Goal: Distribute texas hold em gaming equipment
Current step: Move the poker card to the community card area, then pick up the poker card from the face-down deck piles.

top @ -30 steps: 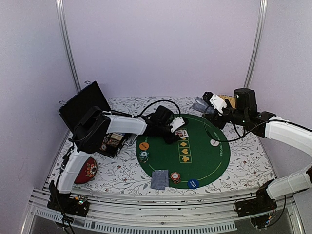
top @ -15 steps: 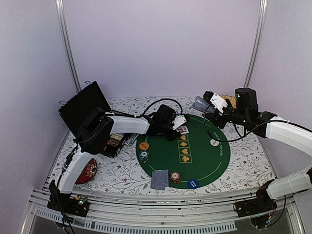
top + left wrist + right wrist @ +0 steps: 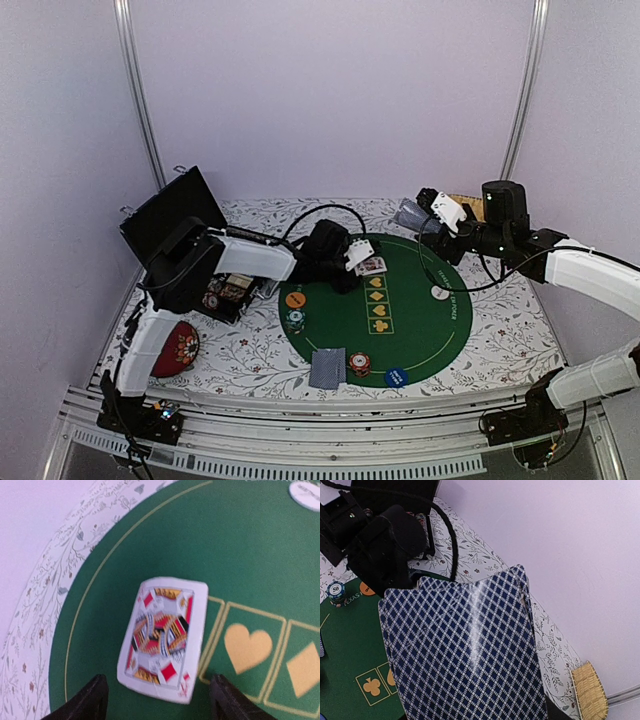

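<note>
Between parted fingertips [image 3: 92, 700] of the left gripper [image 3: 160, 700] lies a blurred face card [image 3: 162, 637], ungripped. The right gripper [image 3: 425, 213] grasps blue-backed cards [image 3: 465, 650] that hide its fingers.

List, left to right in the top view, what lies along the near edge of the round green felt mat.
Face-down grey-blue patterned playing cards → red striped poker chip stack → blue round marker disc.

Face-up card [image 3: 162, 637] on the mat [image 3: 250, 555], beside suit boxes [image 3: 248, 647] (perhaps partly over one)
</note>
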### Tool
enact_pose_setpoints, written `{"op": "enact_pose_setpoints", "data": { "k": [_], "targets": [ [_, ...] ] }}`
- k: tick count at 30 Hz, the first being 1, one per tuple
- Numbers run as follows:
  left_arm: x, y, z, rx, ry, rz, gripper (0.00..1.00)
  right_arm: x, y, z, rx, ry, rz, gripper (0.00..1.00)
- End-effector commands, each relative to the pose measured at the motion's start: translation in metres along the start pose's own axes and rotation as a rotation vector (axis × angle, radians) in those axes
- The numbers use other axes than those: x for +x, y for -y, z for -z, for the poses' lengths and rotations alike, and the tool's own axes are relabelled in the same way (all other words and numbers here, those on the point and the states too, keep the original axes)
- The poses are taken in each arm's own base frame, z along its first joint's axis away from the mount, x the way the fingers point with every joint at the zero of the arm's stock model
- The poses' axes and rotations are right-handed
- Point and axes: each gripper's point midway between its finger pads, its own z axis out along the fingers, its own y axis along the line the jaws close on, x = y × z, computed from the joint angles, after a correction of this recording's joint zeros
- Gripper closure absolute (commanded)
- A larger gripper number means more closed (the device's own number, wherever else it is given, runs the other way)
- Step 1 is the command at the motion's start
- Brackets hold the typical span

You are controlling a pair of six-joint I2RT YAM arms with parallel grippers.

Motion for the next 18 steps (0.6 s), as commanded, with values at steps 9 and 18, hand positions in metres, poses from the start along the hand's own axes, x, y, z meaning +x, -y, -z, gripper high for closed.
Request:
{"op": "enact_pose_setpoints", "data": {
  "k": [9, 18],
  "targets": [
    [-0.093, -0.036, 0.174, 0.241, 0.362, 0.505, 0.16, -0.010, -0.011, 0.002, -0.056, 0.034, 0.009, 0.52],
    [-0.122, -0.026, 0.256, 0.522, 0.541, 0.769, 0.02, -0.041, -0.055, -0.017, -0.156, 0.122, 0.063, 0.52]
  ]
}}
